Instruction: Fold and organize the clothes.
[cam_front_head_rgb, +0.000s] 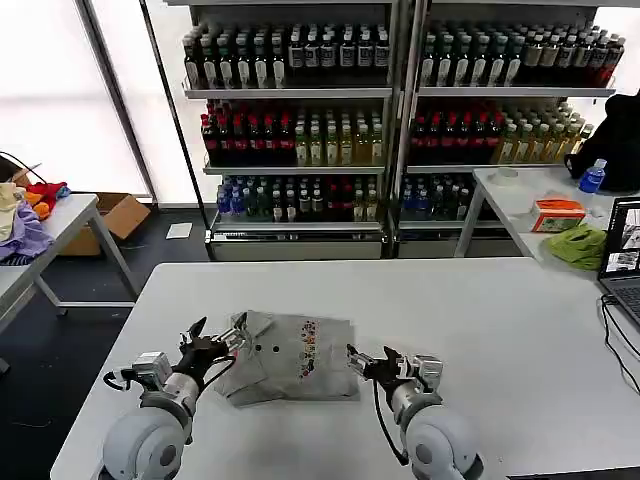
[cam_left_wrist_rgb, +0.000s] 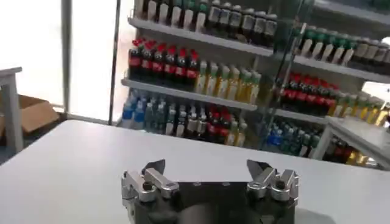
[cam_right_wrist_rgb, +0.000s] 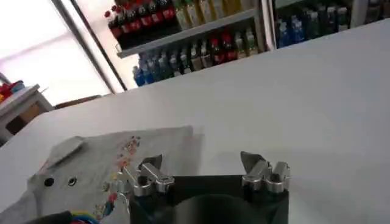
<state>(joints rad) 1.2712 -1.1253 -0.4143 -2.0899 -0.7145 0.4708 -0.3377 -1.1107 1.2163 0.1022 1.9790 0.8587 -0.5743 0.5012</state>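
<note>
Near edge, head view: L end effector (cam_front_head_rgb: 212, 342) is raised over the white tabletop (cam_front_head_rgb: 480, 330), fingers spread, nothing between them, tips above or just beside the collar side of the shirt. R end effector (cam_front_head_rgb: 362, 363) is at the opposite side of the shirt, fingers also spread, holding nothing, tips right by the shirt's edge.

Between the two: light grey shirt (cam_front_head_rgb: 290, 358), folded into a rough rectangle, lying flat on the tabletop near the robot's edge. Collar toward robot's L, two dark buttons visible, small multicoloured print approx. mid-front. R wrist view shows the same shirt (cam_right_wrist_rgb: 103, 173) w/ collar flap, buttons and print strip, just beside the spread R end effector (cam_right_wrist_rgb: 201, 167); bare tabletop beyond it. L wrist view: L end effector (cam_left_wrist_rgb: 207, 173) spread wide, bare tabletop (cam_left_wrist_rgb: 73, 164) ahead.

Farther out, robot's R: side table w/ lime-green cloth (cam_front_head_rgb: 579, 246), orange box (cam_front_head_rgb: 558, 214), blue-capped bottle (cam_front_head_rgb: 592, 178), laptop (cam_front_head_rgb: 622, 262) at the view's edge. Robot's L: another table w/ coloured garments (cam_front_head_rgb: 25, 215), cardboard box (cam_front_head_rgb: 118, 214) on the floor behind it.

Back: shelves of drink bottles (cam_front_head_rgb: 300, 140) across the rear wall.
</note>
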